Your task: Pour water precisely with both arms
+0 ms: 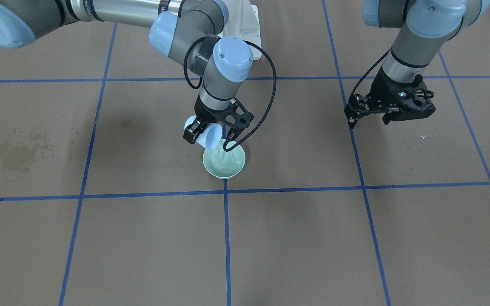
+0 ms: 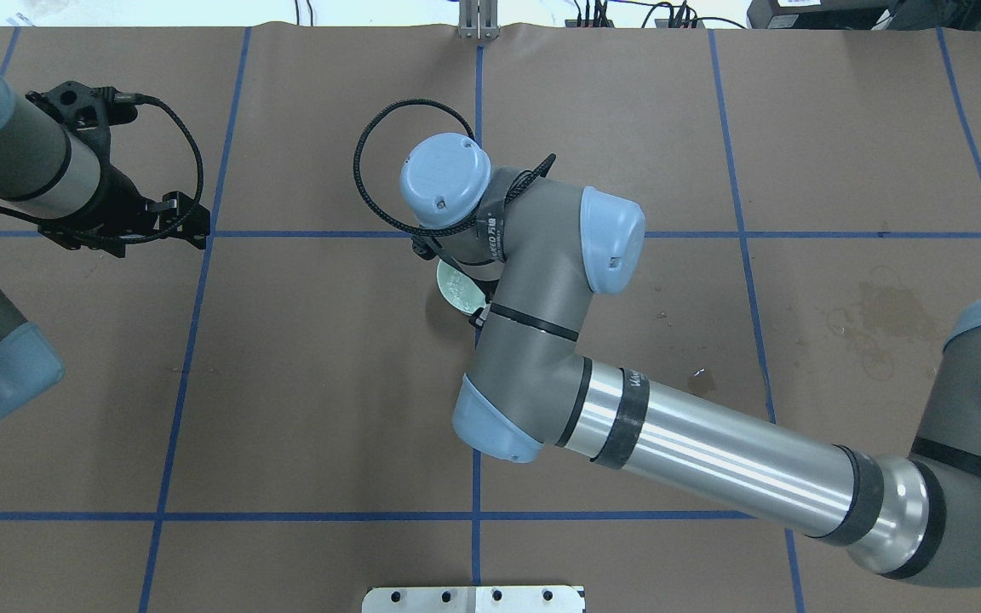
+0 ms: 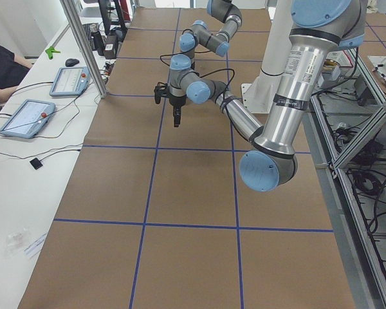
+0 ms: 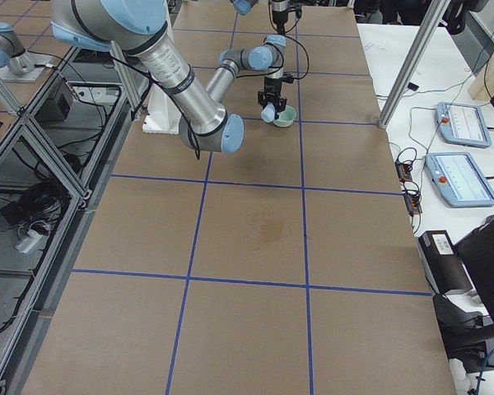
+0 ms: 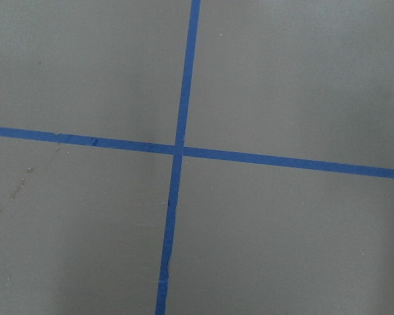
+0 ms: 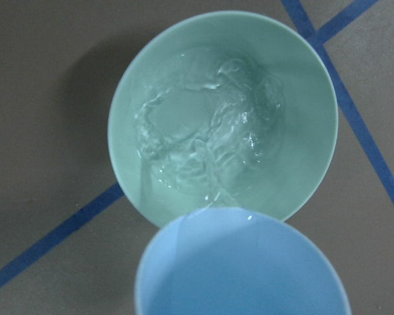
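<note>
Cup (image 1: 210, 133), one, blue, pinched in right tool (image 1: 208, 142) above one green bowl (image 1: 239, 167); left tool (image 1: 368, 123) spread.

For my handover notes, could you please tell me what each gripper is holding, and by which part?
The right gripper clamps the pale-blue cup across its side wall, tilted over the green bowl. The left gripper holds nothing.

Brown paper tabletop (image 1: 143, 246) w/ blue tape grid (image 1: 226, 238); white side bench (image 3: 19, 193), alu posts (image 3: 83, 48).
</note>
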